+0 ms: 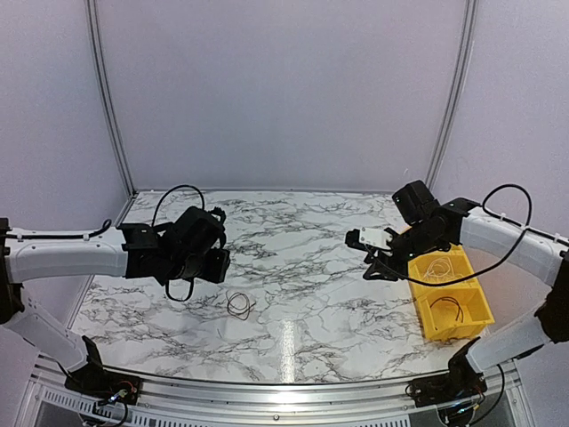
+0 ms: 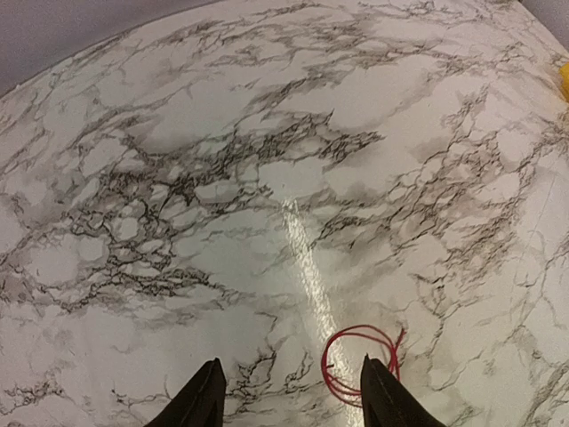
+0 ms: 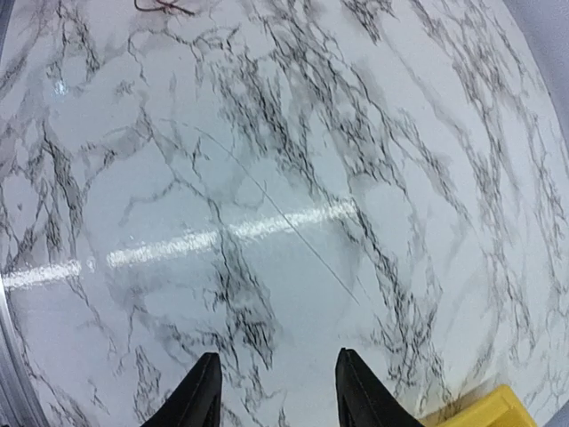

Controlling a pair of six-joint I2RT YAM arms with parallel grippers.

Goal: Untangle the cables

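Observation:
A thin red cable (image 2: 360,358) lies in a small loop on the marble table (image 2: 267,160), right in front of my left gripper's right fingertip (image 2: 384,398). My left gripper (image 2: 293,405) is open and empty above the table. In the top view the loop (image 1: 238,305) looks dark and lies just right of and below the left gripper (image 1: 218,264). A white-grey cable (image 1: 436,269) and a black cable (image 1: 449,308) lie in the yellow bin (image 1: 477,313). My right gripper (image 1: 372,265) is open and empty beside the bin's left wall. The red cable also shows at the top edge of the right wrist view (image 3: 164,7).
The yellow bin stands at the table's right side, split into a far and a near compartment; its corner shows in the right wrist view (image 3: 487,411). The right gripper (image 3: 280,396) hovers over bare marble (image 3: 284,178). Grey walls enclose the table at the back and sides.

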